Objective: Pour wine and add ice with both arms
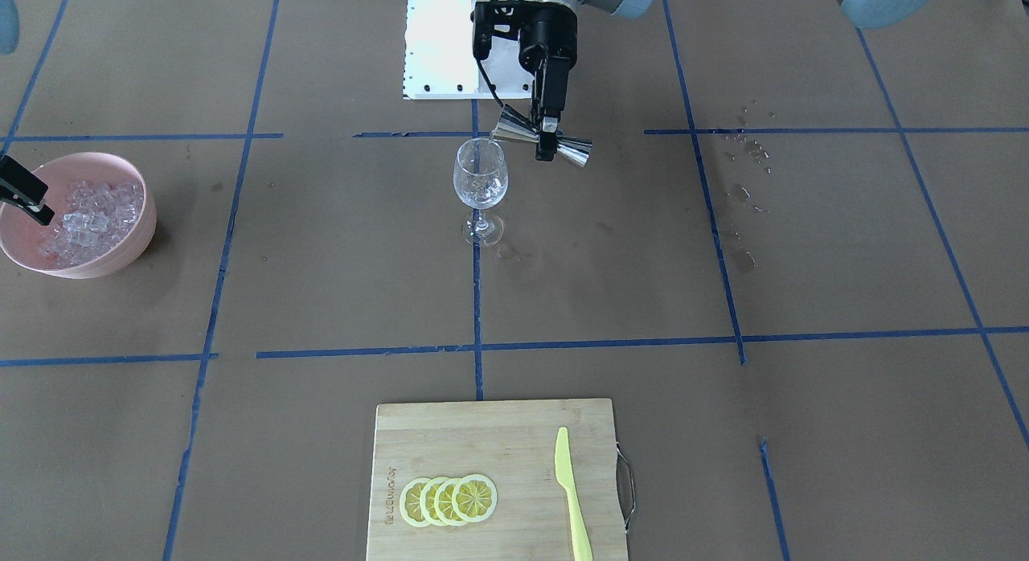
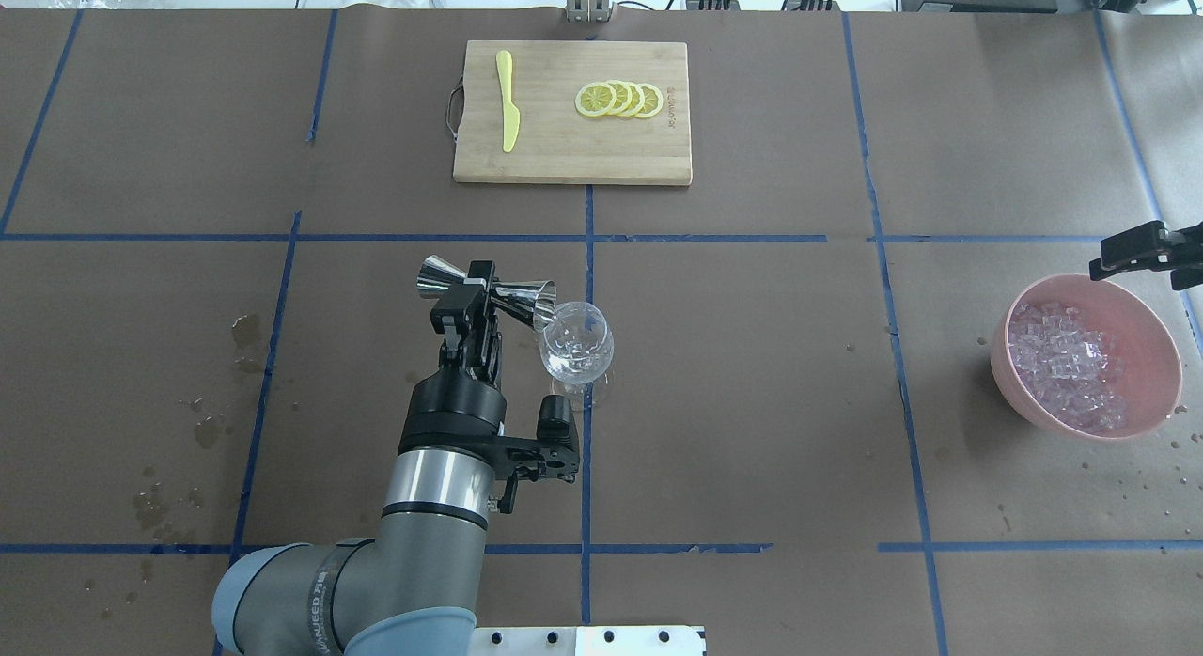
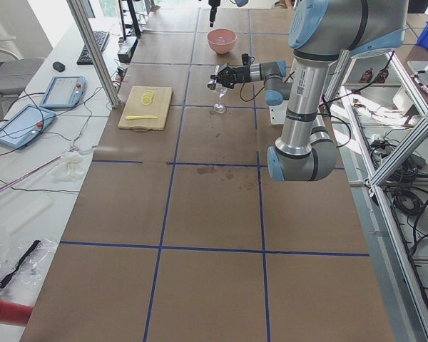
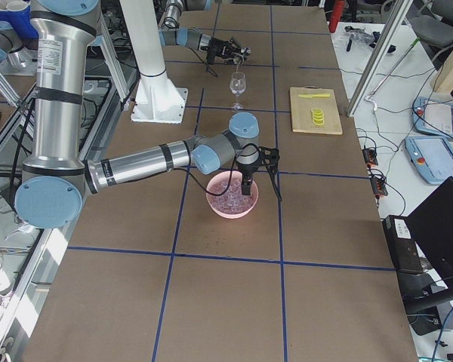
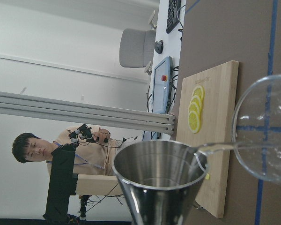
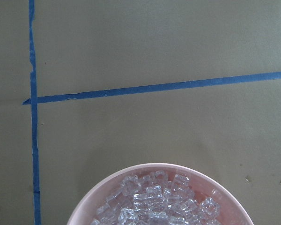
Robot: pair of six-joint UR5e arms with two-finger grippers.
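Left end effector (image 2: 479,294), clamped on a jigger (image 2: 526,299), tips it so wine (image 5: 218,147) enters the glass (image 2: 578,346); right end effector (image 2: 1118,254) open and empty.

My table (image 2: 752,402) is bright all over, with soft, even light. Shadows are small and pale, like the faint one beside my pink bowl (image 1: 120,260). Light glints off my steel cup (image 2: 439,273), and the ice (image 6: 154,197) sparkles. In my left wrist view the wall (image 5: 61,37) looks washed-out white.
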